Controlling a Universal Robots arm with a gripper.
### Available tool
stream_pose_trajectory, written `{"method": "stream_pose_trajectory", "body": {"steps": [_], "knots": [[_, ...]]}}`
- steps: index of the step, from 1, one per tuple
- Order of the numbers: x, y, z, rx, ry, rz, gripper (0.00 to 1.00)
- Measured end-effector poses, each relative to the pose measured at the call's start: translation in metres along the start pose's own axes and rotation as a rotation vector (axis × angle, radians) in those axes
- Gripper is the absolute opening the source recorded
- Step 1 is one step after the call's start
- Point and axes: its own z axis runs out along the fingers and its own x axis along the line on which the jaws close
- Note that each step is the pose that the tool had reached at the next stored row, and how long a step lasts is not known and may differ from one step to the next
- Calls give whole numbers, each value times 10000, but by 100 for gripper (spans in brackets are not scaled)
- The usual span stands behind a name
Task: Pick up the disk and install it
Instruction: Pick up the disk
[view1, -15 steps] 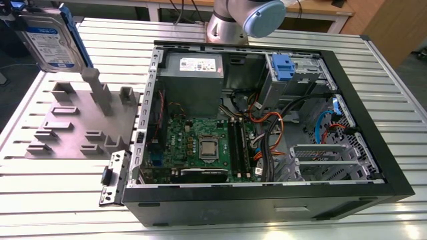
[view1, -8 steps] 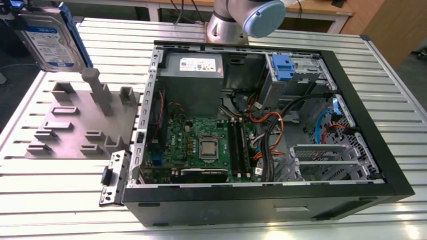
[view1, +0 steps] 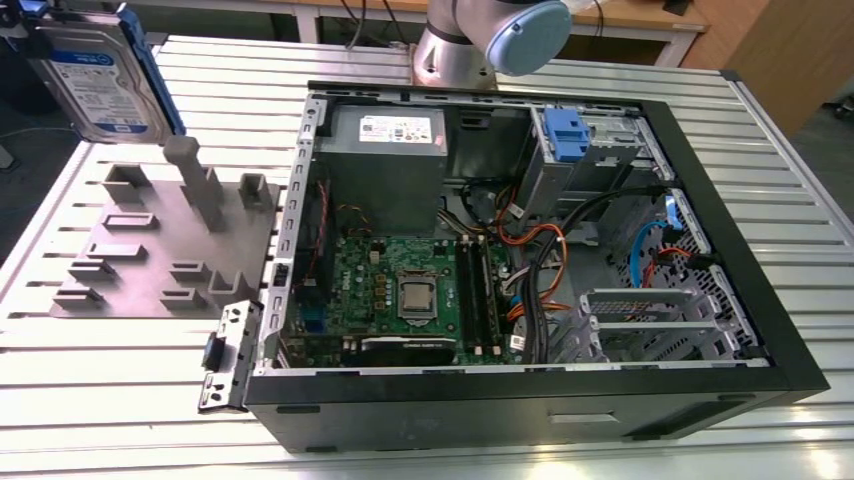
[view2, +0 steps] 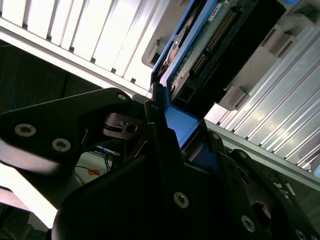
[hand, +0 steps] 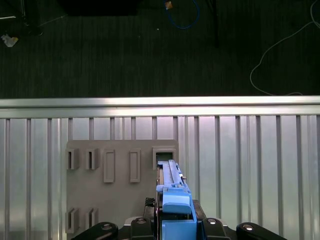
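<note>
The disk (view1: 100, 75), a silver drive with a white-and-blue label and a blue frame, hangs upright in the air at the exterior view's far left, above the grey fixture plate (view1: 160, 250). In the first wrist view the disk (hand: 172, 192) appears edge-on over the plate's slots, and my gripper (hand: 175, 222) is shut on its blue frame. In the second wrist view the black fingers (view2: 165, 150) clamp the blue edge, and the disk's (view2: 210, 45) connector side points up toward them.
An open computer case (view1: 747, 300) lies on the slatted aluminium table (view1: 80, 400), with a blue latch (view1: 567, 135) at its far bay, cables and a motherboard inside. The arm's base (view1: 467, 45) stands behind the case. Dark floor (hand: 150, 50) lies past the table edge.
</note>
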Motion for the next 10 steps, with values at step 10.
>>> {"method": "stream_pose_trajectory", "body": {"steps": [10], "knots": [[0,0,-21,0,0,0,36]]}}
